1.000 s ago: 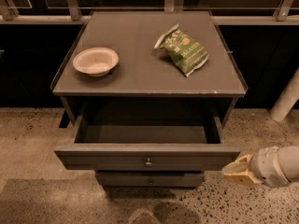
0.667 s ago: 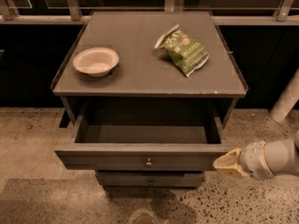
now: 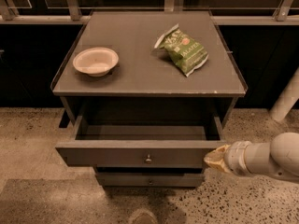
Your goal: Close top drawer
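Top drawer [image 3: 140, 154] is pulled out twd the near side, under the tabletop [image 3: 140, 78]. Claw [image 3: 214, 157] is at the drawer front's right end, touching or just beside it, prob. placed to push it in. Claw is closed. Bowl [image 3: 95, 60] is on the left up top and the chip bag [image 3: 183, 50] on the right.

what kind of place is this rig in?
Likely an office break area, not certain: speckled hard floor, a grey cabinet topped with a bowl and a chip bag. The gripper is at the right end of the open top drawer front.
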`<state>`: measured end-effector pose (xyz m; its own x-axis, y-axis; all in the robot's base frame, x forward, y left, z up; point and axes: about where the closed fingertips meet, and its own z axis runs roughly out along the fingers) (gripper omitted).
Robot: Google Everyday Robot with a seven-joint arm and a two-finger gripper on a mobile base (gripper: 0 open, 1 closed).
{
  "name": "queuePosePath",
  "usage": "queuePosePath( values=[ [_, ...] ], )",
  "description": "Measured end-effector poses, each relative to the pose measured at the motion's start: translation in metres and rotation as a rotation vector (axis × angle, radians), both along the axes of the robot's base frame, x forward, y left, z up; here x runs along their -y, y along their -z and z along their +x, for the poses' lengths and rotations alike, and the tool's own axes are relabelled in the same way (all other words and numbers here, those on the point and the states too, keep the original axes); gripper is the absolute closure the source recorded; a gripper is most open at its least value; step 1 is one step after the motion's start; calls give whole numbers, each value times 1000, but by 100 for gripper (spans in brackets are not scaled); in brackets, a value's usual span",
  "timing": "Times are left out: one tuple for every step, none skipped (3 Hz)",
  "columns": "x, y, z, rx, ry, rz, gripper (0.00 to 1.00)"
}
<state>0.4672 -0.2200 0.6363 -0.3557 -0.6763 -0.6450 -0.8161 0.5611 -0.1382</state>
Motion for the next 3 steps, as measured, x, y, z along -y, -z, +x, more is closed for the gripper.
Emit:
queuePosePath(
  values=[
    [9, -4, 16, 55, 48, -17, 100],
    [9, -4, 16, 55, 48, -17, 100],
    [14, 4, 30, 89, 80, -8, 100]
  ],
)
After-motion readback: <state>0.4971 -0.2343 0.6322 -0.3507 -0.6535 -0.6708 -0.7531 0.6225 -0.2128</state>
